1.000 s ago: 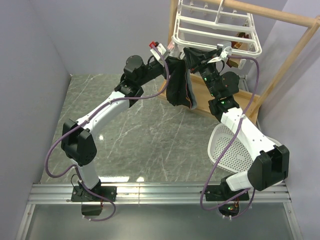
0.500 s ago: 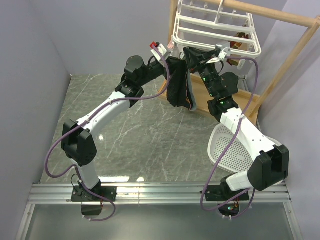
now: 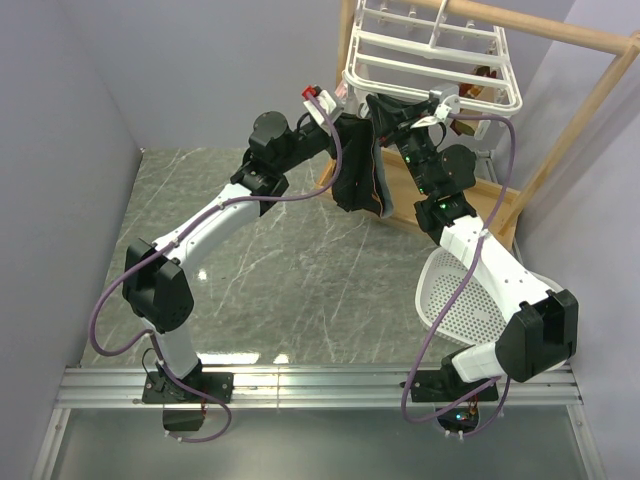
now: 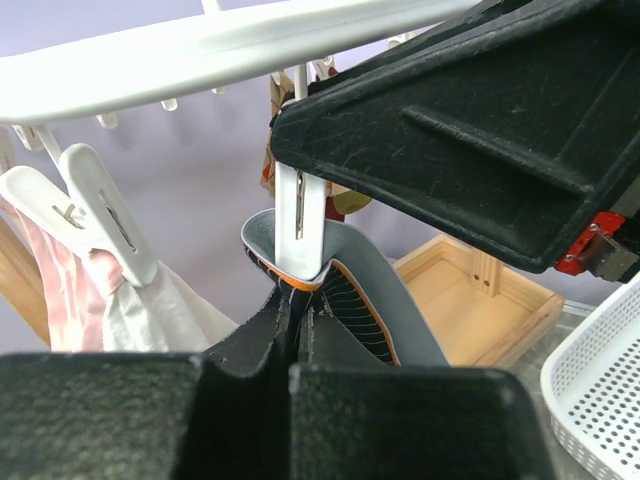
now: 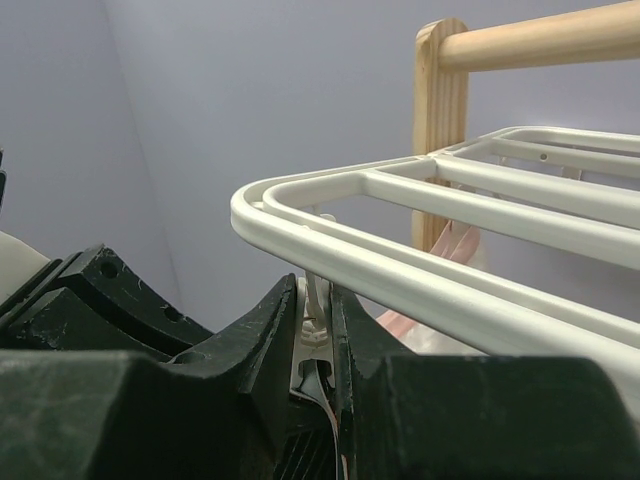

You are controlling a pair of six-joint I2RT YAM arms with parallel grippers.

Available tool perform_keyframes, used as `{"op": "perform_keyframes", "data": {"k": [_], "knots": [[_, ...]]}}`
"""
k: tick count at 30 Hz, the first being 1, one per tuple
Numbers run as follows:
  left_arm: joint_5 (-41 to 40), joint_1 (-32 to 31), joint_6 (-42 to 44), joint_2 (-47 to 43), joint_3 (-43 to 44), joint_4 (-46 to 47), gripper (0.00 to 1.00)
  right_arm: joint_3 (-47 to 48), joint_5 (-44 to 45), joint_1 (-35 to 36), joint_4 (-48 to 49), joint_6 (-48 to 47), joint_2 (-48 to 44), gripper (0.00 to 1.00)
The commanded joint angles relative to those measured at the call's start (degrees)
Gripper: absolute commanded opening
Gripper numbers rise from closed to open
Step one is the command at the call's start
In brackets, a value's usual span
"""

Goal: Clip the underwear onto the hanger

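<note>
The underwear point(image 3: 358, 180) hangs under the hanger's point(image 3: 430, 75) left corner, its waistband at the tip of a clip point(image 4: 300, 225). The left gripper point(image 4: 297, 325) pinches the fabric just below. The right gripper point(image 5: 317, 305) is closed on the clip.

Both arms show white shells broken by chunky black joint housings. The left arm point(image 3: 215, 225) trails a purple cable point(image 3: 97, 325) looping down to its black base point(image 3: 185, 385). The right arm point(image 3: 490, 265) wears a matching cable point(image 3: 425, 350). Small green lights point(image 3: 413, 160) glow near the right wrist. A red tab point(image 3: 312, 94) sits by the left end effector point(image 4: 297, 330), whose fingers point(image 4: 250, 350) are matte black plastic.
</note>
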Motion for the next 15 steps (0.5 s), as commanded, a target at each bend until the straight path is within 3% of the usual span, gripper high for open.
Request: {"op": "perform_keyframes", "data": {"k": [1,15], "knots": [[-0.30,-0.51,2.57,-3.80,2.49,6.09,0.00,0.30,0.03,0.22,-0.69,-1.95,0.26,0.00],[2.69,-0.60,3.36,-3.54,4.08,5.65,0.00,-1.37,2.14,0.66,2.47,-4.50,0.61,0.00]]}}
